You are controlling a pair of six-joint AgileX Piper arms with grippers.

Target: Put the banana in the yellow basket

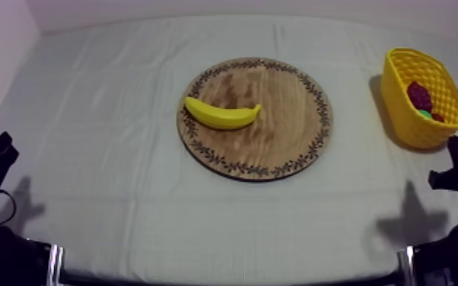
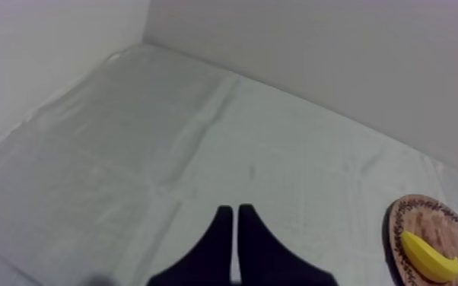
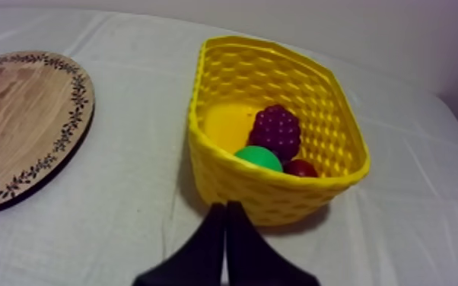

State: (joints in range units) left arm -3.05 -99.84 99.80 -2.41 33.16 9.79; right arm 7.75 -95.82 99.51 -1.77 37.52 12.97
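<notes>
The curved yellow toy banana (image 1: 222, 114) lies on the left half of the round wooden board with a patterned rim (image 1: 278, 148), mid-way along the grey-white cloth-covered bench (image 1: 110, 198). My left gripper (image 2: 236, 217), fingers pressed together on nothing, sits low and well apart from the banana. My right gripper (image 3: 226, 209), likewise closed and empty, hovers just beside the yellow woven basket (image 3: 278, 194), which holds a bunch of purple grapes (image 3: 276, 131), a green fruit (image 3: 259, 158) and a small red fruit (image 3: 300, 167).

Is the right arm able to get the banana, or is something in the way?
Probably yes. The banana lies alone on the board, with bare cloth between it and the right arm's fingers. The basket stands near them but aside from the path. They are shut and must open first.
</notes>
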